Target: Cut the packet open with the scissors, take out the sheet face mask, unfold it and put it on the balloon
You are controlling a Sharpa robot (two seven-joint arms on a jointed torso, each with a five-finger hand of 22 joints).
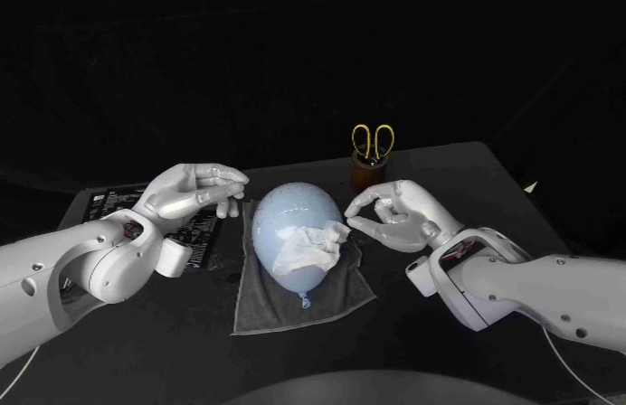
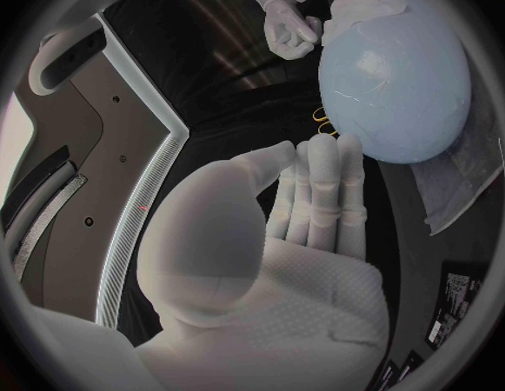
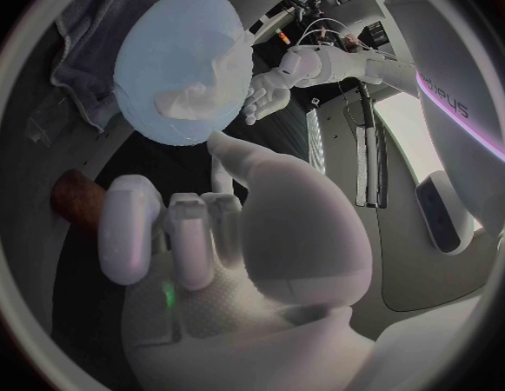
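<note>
A pale blue balloon (image 1: 289, 220) (image 2: 399, 82) (image 3: 170, 52) lies on a grey towel (image 1: 280, 301). The white sheet mask (image 1: 313, 247) (image 3: 192, 104) sits crumpled on the balloon's side nearest my right hand. My right hand (image 1: 398, 213) (image 3: 225, 235) hovers just right of the balloon with fingers curled, thumb tip meeting a fingertip beside the mask's edge; nothing plainly sits between them. My left hand (image 1: 195, 191) (image 2: 307, 191) floats left of the balloon, holding nothing, fingers loosely bent and side by side. Yellow-handled scissors (image 1: 374, 140) stand in a brown holder (image 1: 368, 174) behind the balloon.
A dark printed sheet (image 1: 195, 233) lies on the black table under my left hand, beside the towel. The table's right edge (image 1: 522, 193) runs close behind my right arm. The holder stands just beyond my right hand.
</note>
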